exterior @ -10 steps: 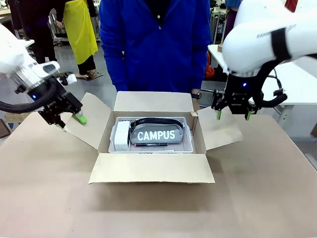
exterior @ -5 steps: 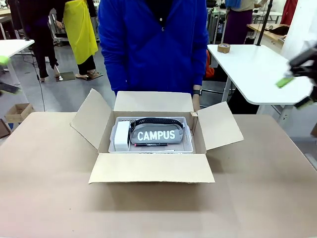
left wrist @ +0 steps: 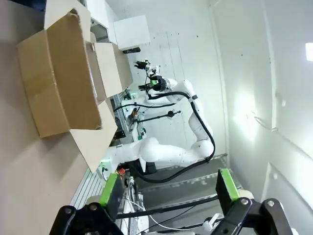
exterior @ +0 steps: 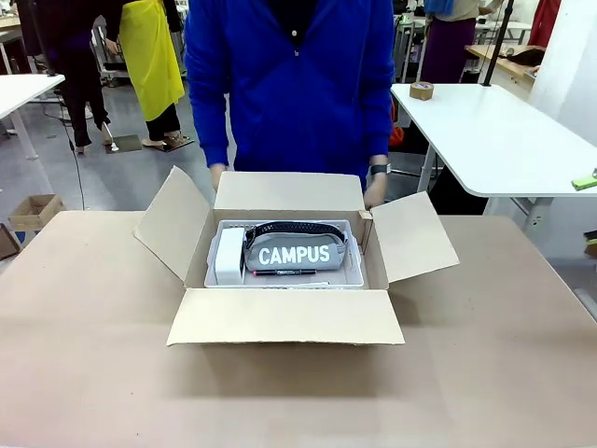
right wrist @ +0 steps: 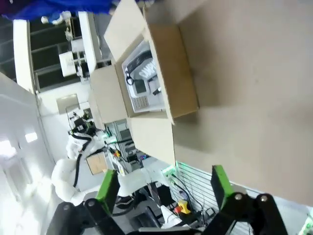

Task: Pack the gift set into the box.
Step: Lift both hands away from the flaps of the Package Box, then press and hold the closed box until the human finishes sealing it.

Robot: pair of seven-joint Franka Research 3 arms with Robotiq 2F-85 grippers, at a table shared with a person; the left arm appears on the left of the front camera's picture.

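From the front, the box (exterior: 284, 317) sits in the middle of the table (exterior: 93, 373) with all four flaps spread open. The gift set (exterior: 294, 254), a grey pouch lettered "CAMPUS" in a pale tray (exterior: 354, 266), lies flat on the box floor, so the packing itself looks done and only closing seems left. A person (exterior: 289, 84) in a blue jacket stands at the far side, both hands (exterior: 376, 191) hanging just behind the far flap. In the left wrist view, the left gripper (left wrist: 168, 191) has its green-padded fingers spread wide with nothing between them. It is held off to the side and well apart from the box (left wrist: 54, 83), which shows edge-on against the table. In the right wrist view, the right gripper (right wrist: 164, 188) is likewise spread and empty, looking back over bare table at the box (right wrist: 171, 73), with the gift set (right wrist: 142, 73) visible through its open top. The main hazard, as I judge it, lies in closing. The carton looks light, so a finger pressing a side flap inward could slide or spin the box instead of folding the flap. The dark strap on top of the pouch could catch under a flap if it stands proud. The person's hands are near enough to the far flap to be pinched if an arm comes in fast.
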